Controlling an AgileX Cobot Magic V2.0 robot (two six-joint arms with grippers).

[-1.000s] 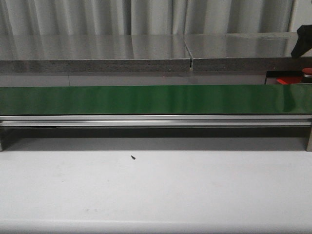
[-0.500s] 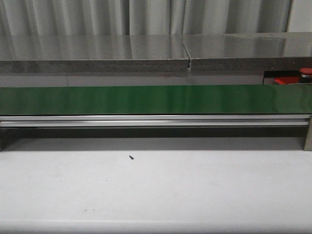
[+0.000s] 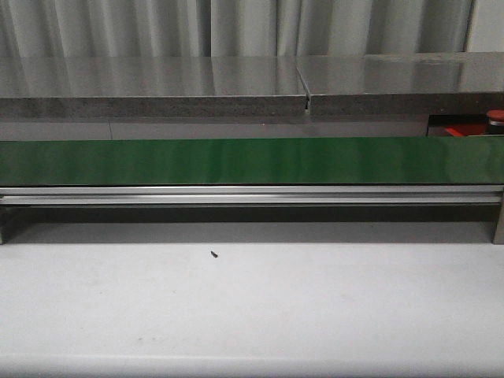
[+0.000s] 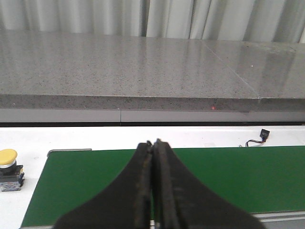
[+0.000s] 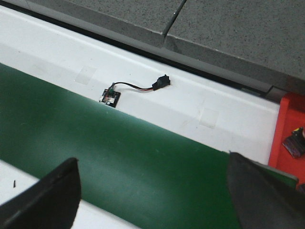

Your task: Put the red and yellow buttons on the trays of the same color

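A yellow button [image 4: 8, 162] with a dark base stands on the white surface just off the end of the green belt [image 4: 238, 176]. My left gripper [image 4: 153, 143] hovers over that belt, shut with nothing in it. At the far right behind the belt lies the red tray [image 3: 465, 130], with a red button [image 3: 494, 116] on it. My right gripper [image 5: 152, 191] is open above the belt [image 5: 119, 152], empty, the red tray [image 5: 288, 129] just beyond one finger. A dark piece [image 5: 295, 143] rests on that tray. No yellow tray is in view.
A small circuit board [image 5: 110, 97] with a wire lies on the white strip behind the belt. A grey stone ledge [image 3: 157, 87] runs along the back. A tiny dark speck [image 3: 213, 253] lies on the white table in front of the belt's aluminium rail [image 3: 252, 194].
A dark gripper part that showed at the front view's upper right edge earlier has left that view. Nothing else has moved.
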